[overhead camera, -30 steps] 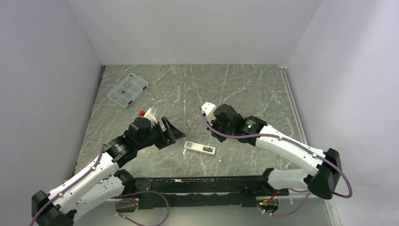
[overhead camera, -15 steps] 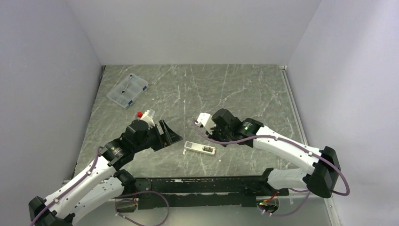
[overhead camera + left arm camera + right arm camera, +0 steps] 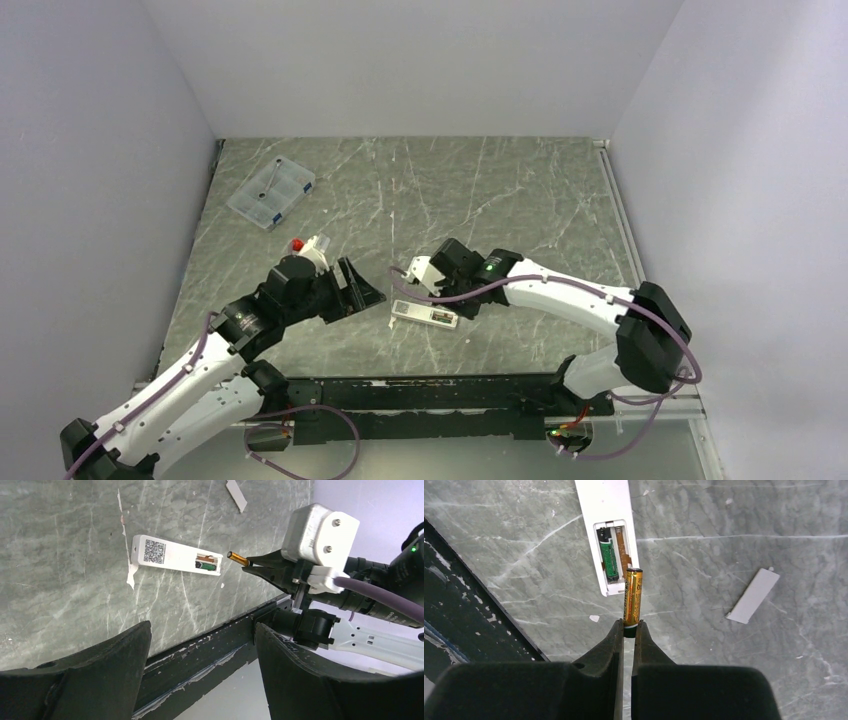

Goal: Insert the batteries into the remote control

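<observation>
Near the centre of the overhead frame, the white remote control point(image 3: 424, 314) lay back-up on the grey marbled tabletop point(image 3: 520, 190), with its battery bay open. In the right wrist view, the dark green battery point(image 3: 609, 560) sat in the bay's left slot. The right claw point(image 3: 628, 628) was clenched on one end of the copper-orange battery point(image 3: 632, 596), whose far tip reached the remote's end beside the empty slot. The left claw point(image 3: 202, 630) gaped, released, holding nothing. A white cover piece point(image 3: 753, 596) lay at centre right.

White arms point(image 3: 185, 385), black joints point(image 3: 655, 345), purple cables point(image 3: 375, 600)
</observation>
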{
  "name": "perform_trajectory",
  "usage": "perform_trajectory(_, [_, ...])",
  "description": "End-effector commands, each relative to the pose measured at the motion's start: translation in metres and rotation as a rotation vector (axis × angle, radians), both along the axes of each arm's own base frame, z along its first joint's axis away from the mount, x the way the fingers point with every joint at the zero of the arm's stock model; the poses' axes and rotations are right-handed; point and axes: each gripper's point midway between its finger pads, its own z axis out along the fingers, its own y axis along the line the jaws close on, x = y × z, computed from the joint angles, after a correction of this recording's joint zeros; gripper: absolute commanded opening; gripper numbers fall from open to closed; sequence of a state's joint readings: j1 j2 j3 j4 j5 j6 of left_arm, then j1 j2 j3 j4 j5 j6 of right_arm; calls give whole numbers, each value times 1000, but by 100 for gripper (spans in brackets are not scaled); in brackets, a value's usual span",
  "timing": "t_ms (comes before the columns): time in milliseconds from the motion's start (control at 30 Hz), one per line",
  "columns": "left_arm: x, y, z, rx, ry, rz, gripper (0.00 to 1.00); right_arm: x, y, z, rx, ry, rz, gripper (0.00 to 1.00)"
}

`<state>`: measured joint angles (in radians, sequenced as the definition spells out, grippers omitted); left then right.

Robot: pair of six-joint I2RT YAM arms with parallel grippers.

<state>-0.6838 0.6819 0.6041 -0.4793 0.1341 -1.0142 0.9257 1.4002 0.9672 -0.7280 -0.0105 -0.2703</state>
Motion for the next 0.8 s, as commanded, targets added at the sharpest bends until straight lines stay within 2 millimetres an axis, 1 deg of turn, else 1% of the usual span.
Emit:
perform_trajectory(0, [-1,4,1,19,-19,-2,81,-2,8,-2,-1,37,22,0])
perform_trajectory(200, [0,7,2,34,-24,6,81,-2,6,-16,-52,67,11,0])
perform_trajectory(400, [1,11,0,53,-19,22,81,-3,9,-19,-48,83,13,0])
perform_trajectory(767, [0,12,-1,62,-21,23,81,-2,17,-23,-54,112,-4,4])
